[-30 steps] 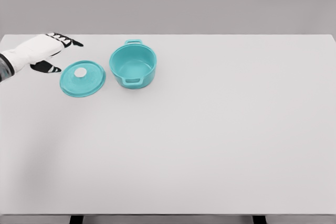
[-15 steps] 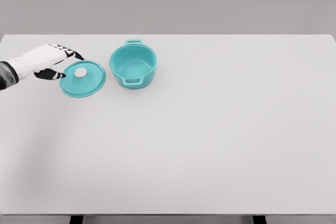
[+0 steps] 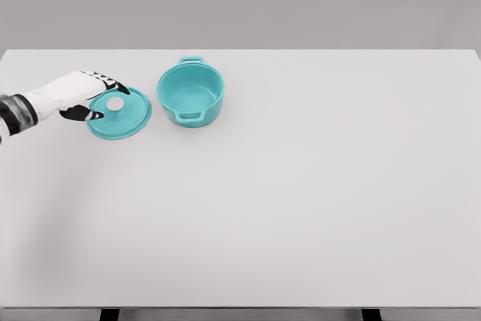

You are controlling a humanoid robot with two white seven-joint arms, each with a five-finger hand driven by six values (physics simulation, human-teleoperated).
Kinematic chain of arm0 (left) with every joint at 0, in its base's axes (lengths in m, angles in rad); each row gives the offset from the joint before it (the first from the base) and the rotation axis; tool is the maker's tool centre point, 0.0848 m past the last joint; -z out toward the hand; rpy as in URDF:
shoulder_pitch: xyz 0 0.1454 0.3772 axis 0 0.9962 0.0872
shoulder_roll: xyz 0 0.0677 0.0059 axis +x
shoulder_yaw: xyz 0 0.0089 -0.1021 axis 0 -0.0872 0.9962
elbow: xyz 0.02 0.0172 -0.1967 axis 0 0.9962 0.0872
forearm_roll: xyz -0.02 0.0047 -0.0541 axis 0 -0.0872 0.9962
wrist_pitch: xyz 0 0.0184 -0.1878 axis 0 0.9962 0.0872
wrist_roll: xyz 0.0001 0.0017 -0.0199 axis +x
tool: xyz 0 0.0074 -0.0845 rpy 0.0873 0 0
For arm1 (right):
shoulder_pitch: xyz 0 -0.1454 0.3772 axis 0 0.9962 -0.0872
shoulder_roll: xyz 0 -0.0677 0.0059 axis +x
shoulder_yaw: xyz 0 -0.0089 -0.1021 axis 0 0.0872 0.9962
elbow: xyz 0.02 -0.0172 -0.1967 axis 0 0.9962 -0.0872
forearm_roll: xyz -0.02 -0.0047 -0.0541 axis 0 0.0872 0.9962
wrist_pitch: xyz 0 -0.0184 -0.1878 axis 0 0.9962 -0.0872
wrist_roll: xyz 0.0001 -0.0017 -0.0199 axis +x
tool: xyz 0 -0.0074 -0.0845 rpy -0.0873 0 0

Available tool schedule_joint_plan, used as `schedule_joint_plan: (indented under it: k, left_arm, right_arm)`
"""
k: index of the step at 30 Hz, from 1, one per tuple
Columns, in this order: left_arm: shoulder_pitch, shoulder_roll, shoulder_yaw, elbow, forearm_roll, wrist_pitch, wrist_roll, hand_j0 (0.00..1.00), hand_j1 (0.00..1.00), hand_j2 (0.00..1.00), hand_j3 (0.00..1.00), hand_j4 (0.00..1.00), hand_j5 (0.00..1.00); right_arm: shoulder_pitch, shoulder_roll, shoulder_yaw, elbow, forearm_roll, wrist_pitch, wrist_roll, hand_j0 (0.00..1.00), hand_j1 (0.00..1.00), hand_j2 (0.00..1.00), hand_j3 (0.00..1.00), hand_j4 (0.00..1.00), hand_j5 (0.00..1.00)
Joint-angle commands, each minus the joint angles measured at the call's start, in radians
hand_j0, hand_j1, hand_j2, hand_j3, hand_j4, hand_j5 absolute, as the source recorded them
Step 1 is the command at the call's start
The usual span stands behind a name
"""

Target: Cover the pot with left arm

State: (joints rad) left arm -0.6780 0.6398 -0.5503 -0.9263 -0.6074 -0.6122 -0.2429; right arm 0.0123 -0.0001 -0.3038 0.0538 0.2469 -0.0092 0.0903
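Left hand: we have our left hand out at the far left of the counter, the white forearm coming in from the left edge, the hand right at the lid's left rim.
Fingers: the dark-tipped fingers reach over the top-left edge of the lid, and the thumb sits low on its left side, short of the knob. We see them loosely spread and closed on nothing, the knob showing clear between them.
Lid: the teal lid lies flat on the counter, its left part under our hand, the small white knob up in the centre.
Pot: the teal pot stands upright just to the right of the lid, a narrow strip of counter between the two. It is uncovered and we look straight down into the bowl, one handle at the far rim and one at the near rim.
Contact: we cannot tell whether the fingertips are touching the lid or hovering just above it.
Counter: plain white, wide, with lid and pot grouped at the upper left.
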Motion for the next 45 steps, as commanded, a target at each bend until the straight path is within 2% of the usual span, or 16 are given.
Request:
schedule_joint_plan:
  k: [1,28,33,38,45]
  left_arm:
    - [0.000,-0.003,0.000,0.001,0.006,0.001,0.001,0.75,0.75,0.75,0.75,0.75,0.75]
    - [0.008,-0.043,-0.002,0.007,0.000,0.001,0.001,0.69,0.69,0.69,0.69,0.69,0.69]
    - [0.014,-0.042,-0.002,0.006,0.001,0.001,0.002,0.58,0.58,0.58,0.58,0.58,0.58]
    - [0.015,-0.038,-0.002,0.003,0.001,0.001,0.002,0.52,0.52,0.52,0.52,0.52,0.52]
    - [0.014,-0.037,-0.002,0.000,0.003,0.001,0.002,0.50,0.50,0.50,0.50,0.50,0.50]
  right_arm:
    - [0.000,0.000,0.000,0.000,0.000,0.000,0.000,1.00,1.00,1.00,1.00,1.00,1.00]
    - [0.000,0.000,0.000,0.000,0.000,0.000,0.000,1.00,1.00,1.00,1.00,1.00,1.00]
    - [0.000,0.000,0.000,0.001,0.000,0.000,0.000,1.00,1.00,1.00,1.00,1.00,1.00]
    - [0.000,0.000,0.000,0.000,0.000,0.000,0.000,1.00,1.00,1.00,1.00,1.00,1.00]
    - [0.000,0.000,0.000,0.000,0.000,0.000,0.000,1.00,1.00,1.00,1.00,1.00,1.00]
